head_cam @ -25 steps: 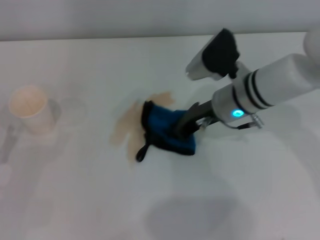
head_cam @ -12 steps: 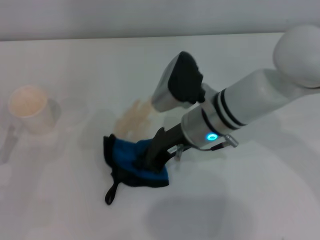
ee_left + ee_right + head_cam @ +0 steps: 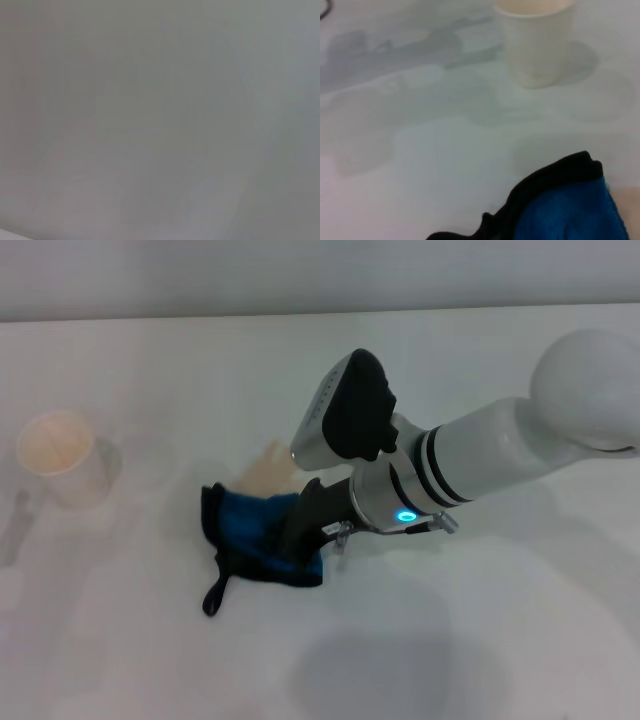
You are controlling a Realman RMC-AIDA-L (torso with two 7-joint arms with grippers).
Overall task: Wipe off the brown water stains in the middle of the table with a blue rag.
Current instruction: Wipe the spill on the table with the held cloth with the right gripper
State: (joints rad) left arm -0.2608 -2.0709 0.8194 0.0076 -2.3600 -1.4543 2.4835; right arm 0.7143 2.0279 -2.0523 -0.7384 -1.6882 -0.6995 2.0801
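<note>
Rag (image 3: 258, 538), bunched soft blue cloth with black trim and loop, on glossy white table (image 3: 480, 660), clamped under right gripper (image 3: 297, 540) fingers, covering lower part of tan stain (image 3: 268, 468). Paper cup (image 3: 62, 457) well left of rag.

The right hand (image 3: 297, 536) is buried in the blue rag (image 3: 258, 536), which covers the lower part of the brown water stains (image 3: 268, 466)
</note>
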